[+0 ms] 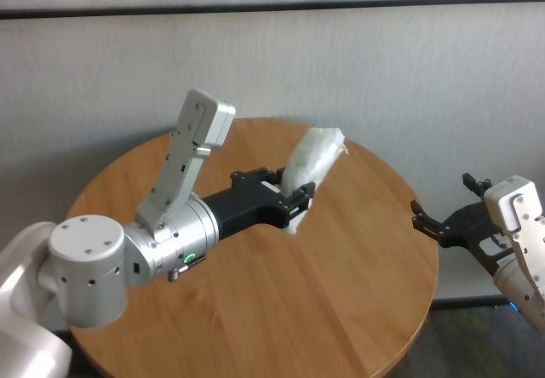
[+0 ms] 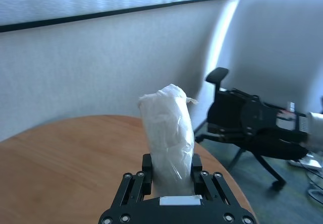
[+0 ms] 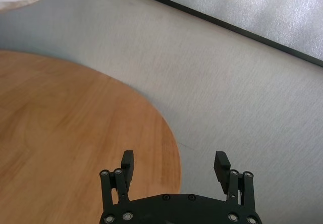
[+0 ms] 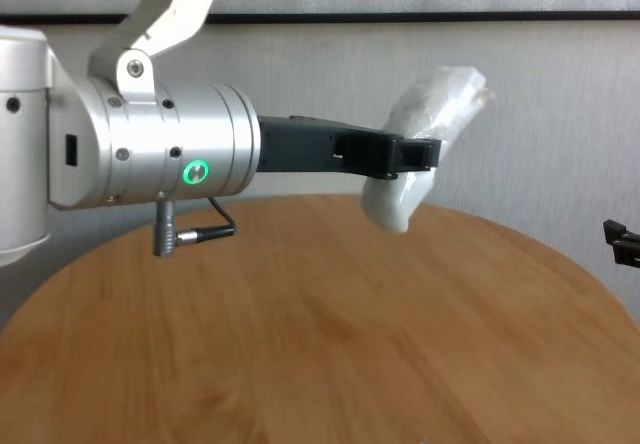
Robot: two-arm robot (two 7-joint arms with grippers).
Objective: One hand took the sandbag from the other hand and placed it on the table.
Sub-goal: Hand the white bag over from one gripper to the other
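My left gripper point(image 1: 294, 197), on the green-lit arm, is shut on the white crinkled sandbag point(image 1: 312, 163) and holds it tilted, well above the round wooden table point(image 1: 281, 310). The left wrist view shows the sandbag point(image 2: 169, 133) clamped between the fingers point(image 2: 146, 169). The chest view shows the sandbag point(image 4: 430, 124) in the air above the table point(image 4: 300, 334). My right gripper point(image 1: 430, 223), on the arm at the right, is open and empty, just off the table's right edge. The right wrist view shows its fingers point(image 3: 127, 164) spread apart over the table edge point(image 3: 166, 133).
A grey wall point(image 1: 383, 63) runs behind the table. A black office chair point(image 2: 242, 118) stands on the floor past the table's far side in the left wrist view. The table top point(image 3: 60, 133) is bare wood.
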